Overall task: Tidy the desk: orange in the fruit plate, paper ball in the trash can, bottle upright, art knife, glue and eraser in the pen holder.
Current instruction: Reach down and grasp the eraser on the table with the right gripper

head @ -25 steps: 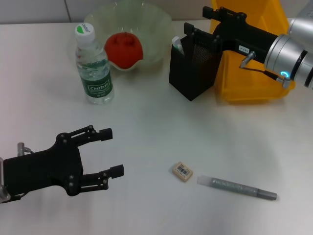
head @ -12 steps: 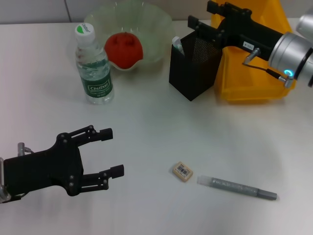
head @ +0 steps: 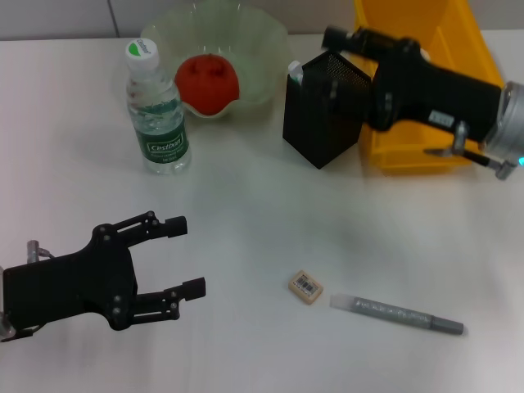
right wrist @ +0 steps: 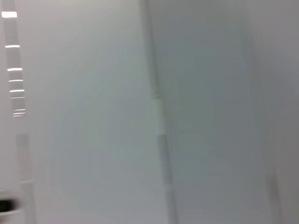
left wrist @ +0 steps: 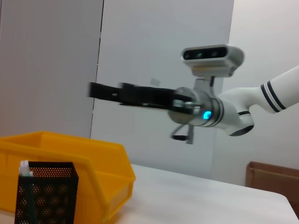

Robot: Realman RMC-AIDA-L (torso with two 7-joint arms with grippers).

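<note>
The orange [head: 206, 82] lies in the pale-green fruit plate [head: 264, 42]. Beside the plate, the bottle [head: 157, 110] stands upright. The black mesh pen holder [head: 323, 110] [left wrist: 44, 193] has a white-capped stick, apparently the glue [head: 295, 75] [left wrist: 24, 167], inside it. My right gripper [head: 344, 37] [left wrist: 96, 90] hangs open and empty above the holder's far rim, in front of the yellow trash can [head: 417, 151] [left wrist: 93, 161]. On the near table lie the eraser [head: 305, 286] and the grey art knife [head: 397, 313]. My left gripper [head: 187, 255] rests open at the near left. A bit of the paper ball shows in the trash can.
The eraser and knife lie side by side, well right of my left gripper. A cardboard box [left wrist: 273, 177] sits beyond the table's far edge. The right wrist view holds only a blurred pale wall.
My right gripper has lifted off the pen holder's rim and its arm has swung nearer and rightward, with the wrist turning. The left arm and the table's objects have not moved.
</note>
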